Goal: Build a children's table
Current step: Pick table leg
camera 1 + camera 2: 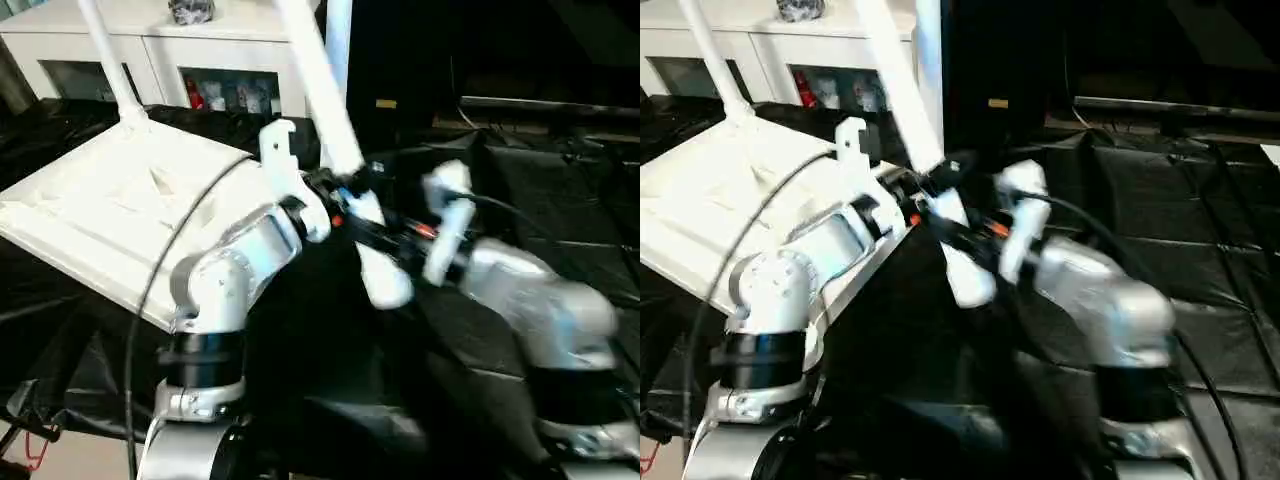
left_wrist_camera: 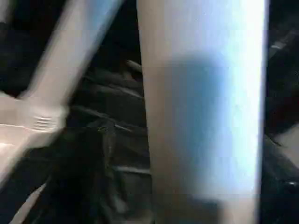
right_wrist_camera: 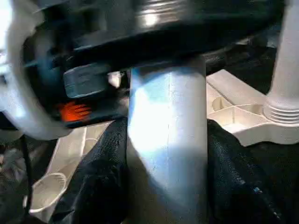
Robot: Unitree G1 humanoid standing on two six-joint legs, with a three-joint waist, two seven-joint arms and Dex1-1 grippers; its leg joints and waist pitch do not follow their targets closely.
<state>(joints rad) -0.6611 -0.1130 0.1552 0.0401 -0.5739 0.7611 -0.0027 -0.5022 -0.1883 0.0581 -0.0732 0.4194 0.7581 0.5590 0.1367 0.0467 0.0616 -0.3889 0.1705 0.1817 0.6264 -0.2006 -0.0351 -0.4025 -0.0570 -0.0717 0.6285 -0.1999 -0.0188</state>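
Both forearms converge (right claw (image 3: 166, 154) clamped)

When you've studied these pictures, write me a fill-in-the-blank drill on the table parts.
The tabletop lies with its ribbed underside facing ____.
One leg already stands in a corner ____.
The right gripper has its jaws closed on a second ____.
Missing words: up; socket; leg.
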